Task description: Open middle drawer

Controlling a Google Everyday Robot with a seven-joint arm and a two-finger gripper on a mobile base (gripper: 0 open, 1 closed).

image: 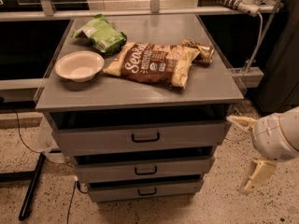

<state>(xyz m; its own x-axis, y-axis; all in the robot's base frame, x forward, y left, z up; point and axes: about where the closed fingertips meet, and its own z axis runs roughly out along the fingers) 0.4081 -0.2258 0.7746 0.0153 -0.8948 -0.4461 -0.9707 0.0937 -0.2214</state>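
The grey cabinet has three stacked drawers. The middle drawer [187, 166] has a flat grey front and a small black bar handle [145, 171] at its centre. It sits below the taller top drawer [93, 139] and above the narrowest bottom drawer [112, 192]. My gripper [248, 148] hangs at the right of the cabinet, at about the height of the top and middle drawers and clear of them. It is open and empty, with one cream finger pointing left and the other hanging down.
On the cabinet top [140, 94] lie a white bowl [79, 66], a green bag [100, 34], a brown chip bag [154, 63] and a small snack packet [200, 50]. A black pole [32, 185] lies on the speckled floor at left. A shelf with cables runs behind.
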